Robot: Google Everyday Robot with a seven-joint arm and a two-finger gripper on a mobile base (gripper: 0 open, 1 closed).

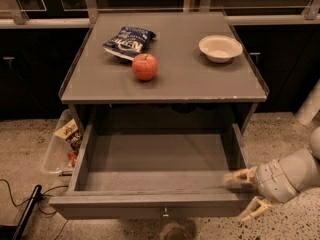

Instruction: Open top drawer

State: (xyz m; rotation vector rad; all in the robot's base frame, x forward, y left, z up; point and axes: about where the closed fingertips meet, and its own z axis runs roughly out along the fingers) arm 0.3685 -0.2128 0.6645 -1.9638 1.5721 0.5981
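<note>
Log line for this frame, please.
top drawer: pulled out, inside bare | tool: at drawer's front right corner, open | task: looks done

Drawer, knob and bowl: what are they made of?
Drawer: matte grey painted wood or laminate, perhaps; no shine. Knob: likely metal, it glints. Bowl: smooth, pale, plastic or ceramic. Gripper, at the drawer's right front corner: cream plastic, seemingly.

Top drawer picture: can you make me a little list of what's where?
top drawer: open, nothing seen inside
gripper: at the drawer's front right corner
cabinet top: red apple, chip bag, white bowl
floor, left of drawer: clear bin holding snack packets
</note>
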